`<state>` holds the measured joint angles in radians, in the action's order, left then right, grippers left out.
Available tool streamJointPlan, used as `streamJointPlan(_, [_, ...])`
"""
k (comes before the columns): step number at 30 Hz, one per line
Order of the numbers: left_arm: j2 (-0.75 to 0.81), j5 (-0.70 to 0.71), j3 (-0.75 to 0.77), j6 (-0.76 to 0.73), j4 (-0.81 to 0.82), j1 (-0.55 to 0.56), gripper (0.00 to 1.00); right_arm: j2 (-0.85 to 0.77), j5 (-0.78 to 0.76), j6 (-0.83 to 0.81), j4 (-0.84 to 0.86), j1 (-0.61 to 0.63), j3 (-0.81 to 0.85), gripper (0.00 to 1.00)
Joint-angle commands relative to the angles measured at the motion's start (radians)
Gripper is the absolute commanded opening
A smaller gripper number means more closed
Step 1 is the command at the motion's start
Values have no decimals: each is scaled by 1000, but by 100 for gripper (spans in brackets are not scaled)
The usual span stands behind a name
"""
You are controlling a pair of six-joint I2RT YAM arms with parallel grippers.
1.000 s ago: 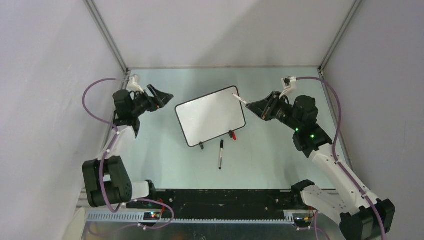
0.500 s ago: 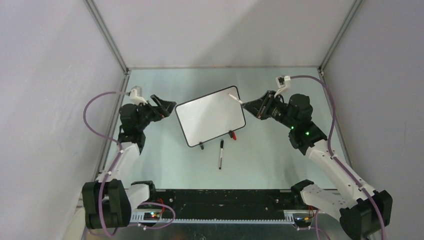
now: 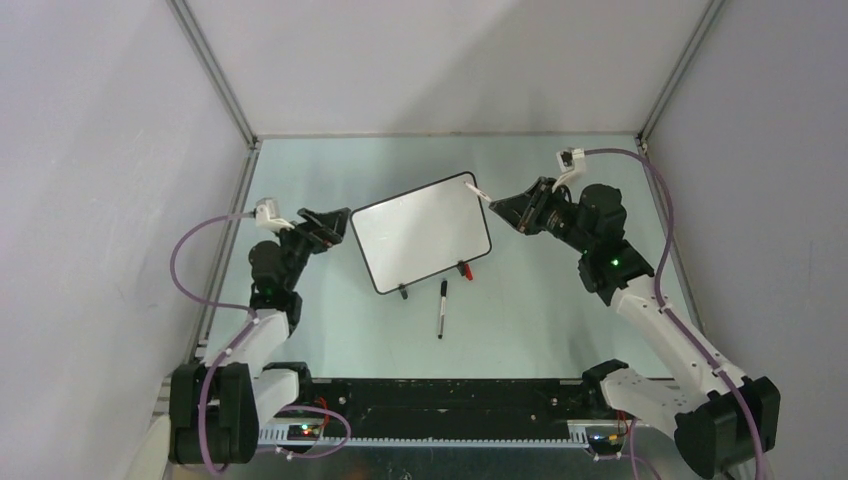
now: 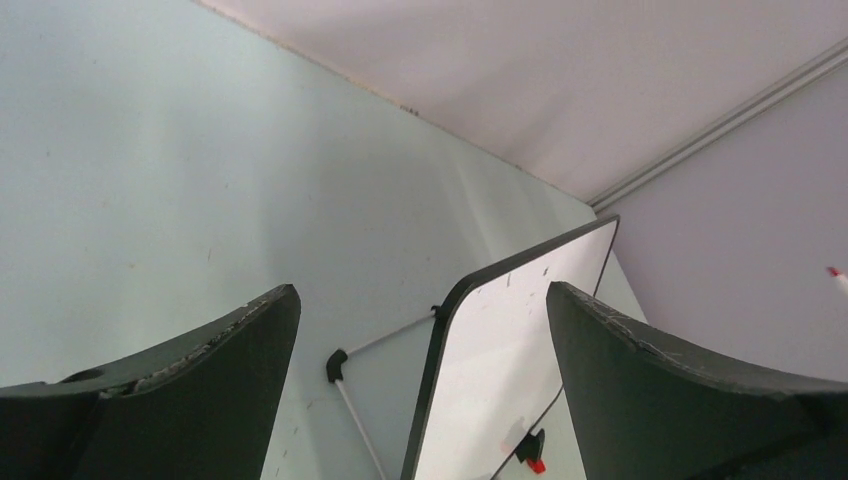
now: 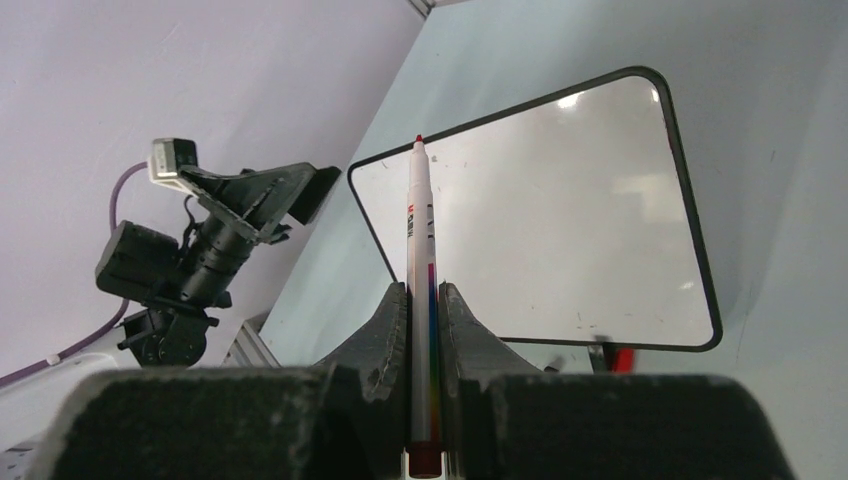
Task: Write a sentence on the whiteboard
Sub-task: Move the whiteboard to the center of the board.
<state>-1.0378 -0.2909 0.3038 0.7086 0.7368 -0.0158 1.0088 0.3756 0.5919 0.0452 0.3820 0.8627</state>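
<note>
The board (image 3: 420, 235) stands mid-table on its feet, skewed, its face blank in both wrist views – no words on it yet.

Over the last second the left gripper (image 3: 335, 222) has eased slightly down and toward the front at the board's left side. It now sits just beside the left edge, and its jaws have spread to fully released, with nothing between them. In its own view the board's black frame lies in the gap ahead of the fingers (image 4: 200, 360), not yet touched. That reads as a set-up to pinch the edge and steady the board.

The right gripper (image 5: 421, 295) has barely shifted. It stays clenched on the red marker (image 5: 418, 210), uncapped, with the tip hovering well clear of the board.

A second, capped marker (image 3: 441, 308) lies in front of the board, near its right foot.

So writing has not begun – bracing the board looks like the step in hand, since a free-standing board would likely slide under the tip.
</note>
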Motion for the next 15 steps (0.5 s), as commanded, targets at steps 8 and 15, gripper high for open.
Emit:
streamJointPlan(8, [-88, -138, -102, -25, 399, 7, 99, 52, 47, -9, 40, -7, 48, 0])
streamJointPlan(15, [-30, -83, -186, -31, 430, 46, 99, 27, 15, -36, -5, 16, 48, 0])
